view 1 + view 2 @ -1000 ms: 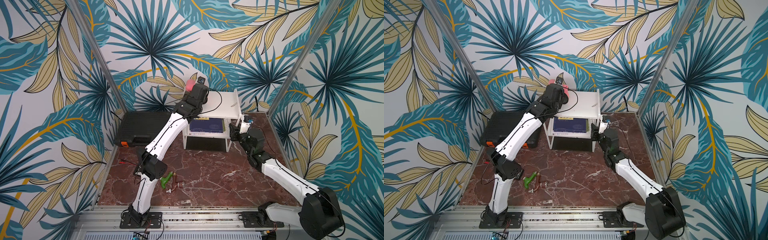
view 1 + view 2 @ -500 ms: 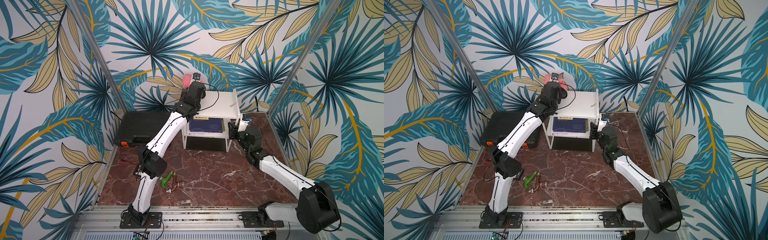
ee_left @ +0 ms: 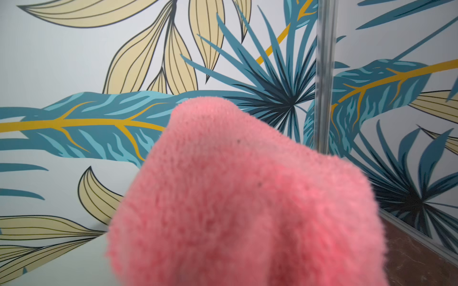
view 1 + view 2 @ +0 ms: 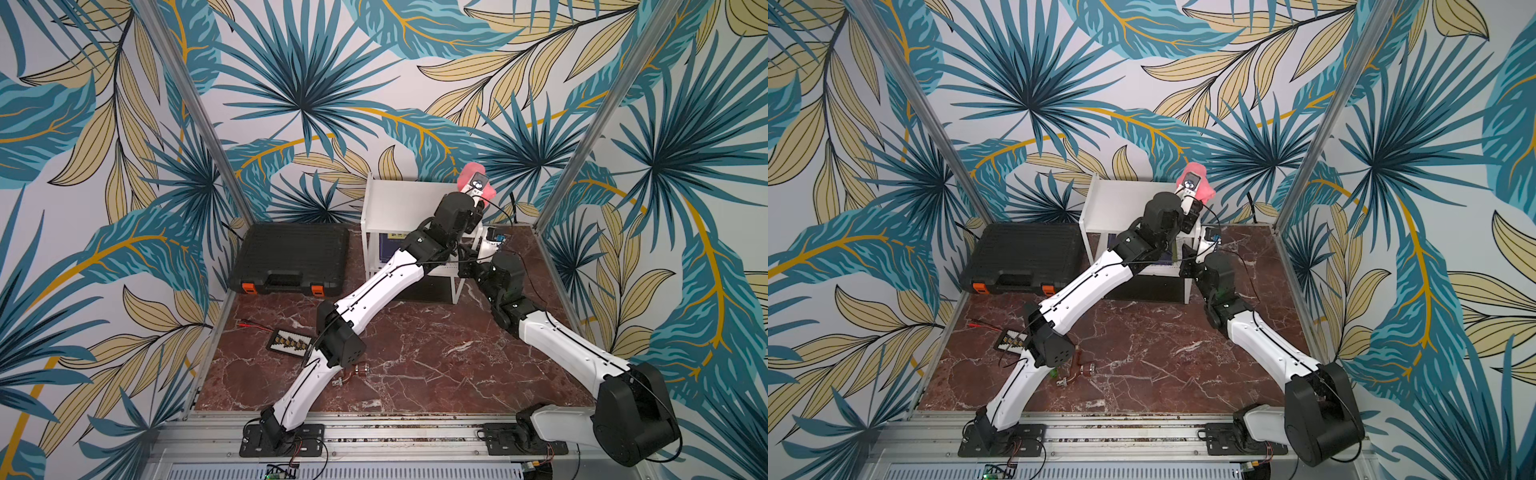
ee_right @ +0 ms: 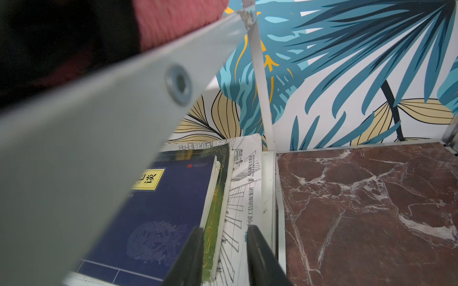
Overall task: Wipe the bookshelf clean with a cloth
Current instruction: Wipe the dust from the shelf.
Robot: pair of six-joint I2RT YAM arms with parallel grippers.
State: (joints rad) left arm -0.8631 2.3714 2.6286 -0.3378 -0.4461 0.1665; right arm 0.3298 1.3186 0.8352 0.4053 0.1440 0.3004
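Cloth [image 4: 467,172] is bunched in the left gripper [image 4: 474,190], clamped tight. It is held at the right rear corner of the bookshelf [image 4: 399,203] top board, partly past the edge. Right gripper [image 5: 223,257] jaws are held narrowly apart, with nothing seen clamped. Risk: the stroke may be run off the corner, or the unheld shelf shoved. Left jaws are hidden by cloth in the left wrist view. Stacked books [image 5: 161,210] on the lower tier are shown clearly only by the right wrist view.
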